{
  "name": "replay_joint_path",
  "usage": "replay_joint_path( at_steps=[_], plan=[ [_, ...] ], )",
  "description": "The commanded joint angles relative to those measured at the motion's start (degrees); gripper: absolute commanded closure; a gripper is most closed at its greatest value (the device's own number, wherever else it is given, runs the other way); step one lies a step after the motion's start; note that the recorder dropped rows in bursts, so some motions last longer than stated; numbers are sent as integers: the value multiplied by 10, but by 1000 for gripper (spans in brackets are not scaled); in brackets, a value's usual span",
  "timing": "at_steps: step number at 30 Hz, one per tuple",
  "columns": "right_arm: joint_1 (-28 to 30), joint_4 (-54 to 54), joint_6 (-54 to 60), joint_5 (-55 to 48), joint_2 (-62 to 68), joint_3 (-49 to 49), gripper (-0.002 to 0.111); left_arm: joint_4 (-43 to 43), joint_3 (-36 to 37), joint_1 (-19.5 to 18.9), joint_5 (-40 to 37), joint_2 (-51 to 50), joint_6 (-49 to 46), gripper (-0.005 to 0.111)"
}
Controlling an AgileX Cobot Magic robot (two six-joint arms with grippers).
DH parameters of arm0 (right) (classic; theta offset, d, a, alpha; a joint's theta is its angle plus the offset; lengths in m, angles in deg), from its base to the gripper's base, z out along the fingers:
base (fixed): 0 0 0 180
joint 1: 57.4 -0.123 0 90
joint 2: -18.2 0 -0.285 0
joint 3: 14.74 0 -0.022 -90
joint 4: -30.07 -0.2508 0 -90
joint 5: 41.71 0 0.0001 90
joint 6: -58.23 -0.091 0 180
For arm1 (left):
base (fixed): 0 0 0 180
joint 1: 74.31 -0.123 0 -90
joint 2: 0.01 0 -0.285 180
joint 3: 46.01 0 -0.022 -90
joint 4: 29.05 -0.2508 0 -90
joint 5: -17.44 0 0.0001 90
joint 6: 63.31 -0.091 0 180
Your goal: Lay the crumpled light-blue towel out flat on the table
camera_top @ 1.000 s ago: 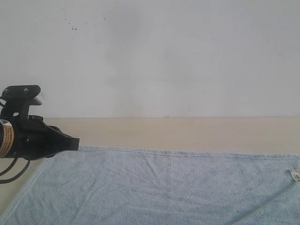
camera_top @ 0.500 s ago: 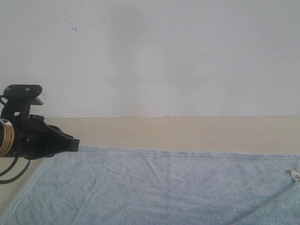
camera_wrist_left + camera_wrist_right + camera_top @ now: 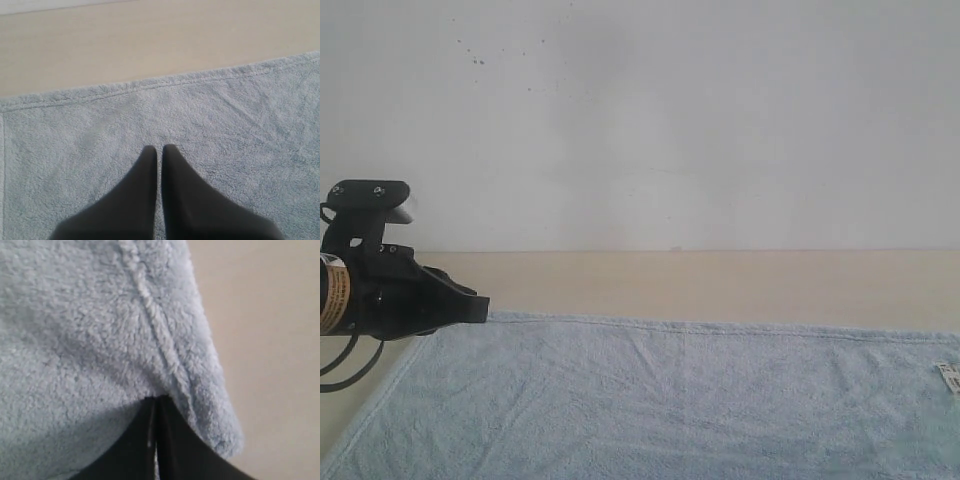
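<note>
The light-blue towel lies spread out over the beige table, its far hem running straight across. Its small white label shows near the right edge. My left gripper hangs over the towel's far left corner. In the left wrist view it is shut, with nothing between the fingers and flat towel beneath. My right gripper is out of the exterior view. In its wrist view the tips are shut on a raised fold of towel beside the hemmed edge.
A white speckled wall rises behind the table's far edge. A strip of bare table runs beyond the towel's far hem, and bare table shows beside the towel's edge in the right wrist view.
A diagonal crease at the towel's front right has flattened out, and the label has shifted slightly down. The left gripper has barely moved.
</note>
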Motion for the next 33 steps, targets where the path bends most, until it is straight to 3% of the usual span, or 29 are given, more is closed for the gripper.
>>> replay_joint_path(
  at_steps=[1, 8, 11, 14, 18, 26, 30, 33],
  plan=[
    [2, 112, -73, -77, -9, 8, 109, -3, -4, -1, 2, 0, -3, 103],
    [2, 76, -41, 24, -139, -19, 109, -3, -5, -1, 2, 0, -13, 103],
    [2, -39, 27, 91, -198, -23, 109, -2, -15, -1, 2, 6, -17, 103],
    [-19, -219, 184, 121, -244, -23, 109, 8, -19, -1, 4, 34, -16, 103],
    [-114, -401, 388, 146, -292, -23, 109, 50, -8, -1, -16, 122, -15, 103],
    [-377, -415, 553, 199, -391, -21, 109, 62, 148, -1, -287, 424, -15, 103],
    [-434, -415, 515, 216, -438, -21, 109, 64, 227, -1, -258, 587, -18, 103],
    [-457, -415, 459, 295, -512, -10, 109, 62, 269, -1, -205, 714, -31, 103]
  ],
)
